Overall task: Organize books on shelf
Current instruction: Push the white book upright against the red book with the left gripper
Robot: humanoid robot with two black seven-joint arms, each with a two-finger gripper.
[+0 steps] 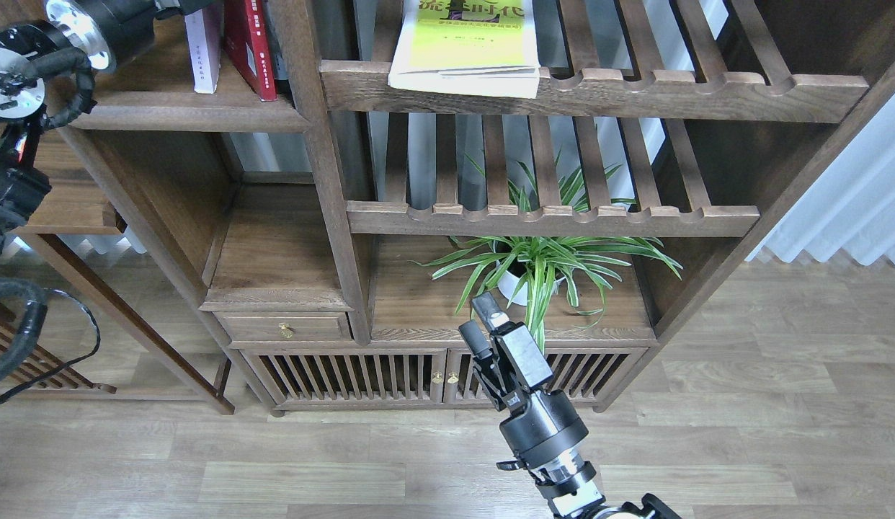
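Right hand (pixel 482 318) is empty, fingers slightly parted; raise it squarely to the yellow-green book (pixel 465 50) overhanging the slatted rack (pixel 635 90).

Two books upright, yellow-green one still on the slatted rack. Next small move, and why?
Probably raise the right gripper toward the yellow-green book. It lies flat on the slatted rack, overhanging the front rail, while the red book and the pale book already stand on the solid shelf. The right jaws look slightly parted and hold nothing; the left arm's far end is out of frame.
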